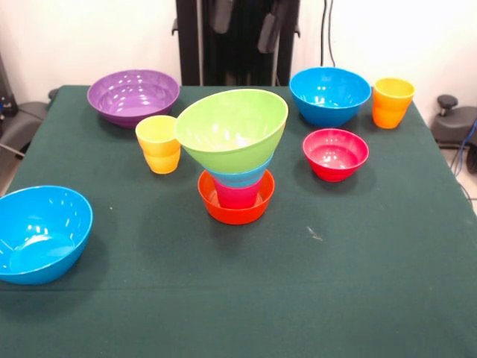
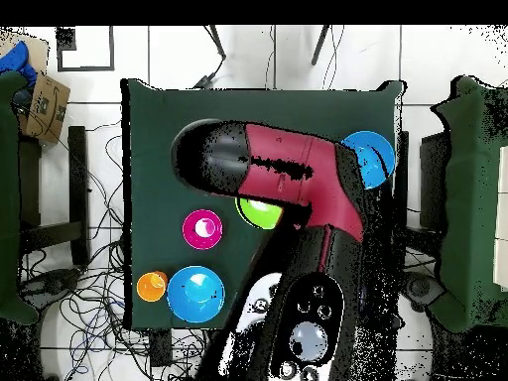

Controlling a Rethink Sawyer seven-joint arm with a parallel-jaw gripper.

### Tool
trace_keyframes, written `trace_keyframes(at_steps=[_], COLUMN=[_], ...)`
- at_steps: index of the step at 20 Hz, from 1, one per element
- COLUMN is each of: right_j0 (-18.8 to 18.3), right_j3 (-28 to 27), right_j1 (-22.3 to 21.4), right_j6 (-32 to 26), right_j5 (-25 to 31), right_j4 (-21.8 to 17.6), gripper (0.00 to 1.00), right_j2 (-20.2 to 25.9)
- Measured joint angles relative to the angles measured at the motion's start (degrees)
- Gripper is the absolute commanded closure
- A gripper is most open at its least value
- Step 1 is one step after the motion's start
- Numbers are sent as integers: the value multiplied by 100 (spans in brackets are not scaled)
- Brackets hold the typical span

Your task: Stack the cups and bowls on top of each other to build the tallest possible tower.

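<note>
A dark green cloth (image 1: 358, 283) covers the table, with a small pale scuff (image 1: 315, 235) near its middle right. Black cables (image 1: 326, 33) hang down the white wall at the far side. Seen from above, a cardboard box (image 2: 42, 107) sits off the table's far left corner.

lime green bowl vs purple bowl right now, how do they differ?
The lime green bowl sits on top of the tower, tilted toward the camera; the purple bowl stands level on the table, apart from the stack at the far corner. The green one rests on a light blue bowl; the purple one carries nothing and sits on nothing. Both are large, glossy, round and empty.
</note>
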Motion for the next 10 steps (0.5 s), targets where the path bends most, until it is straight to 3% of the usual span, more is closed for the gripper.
trace_keyframes(at_steps=[10], right_j0=[527], right_j3=[962], right_j1=[-367], right_j6=[1], right_j5=[-95], right_j4=[53], gripper=[0], right_j2=[-98])
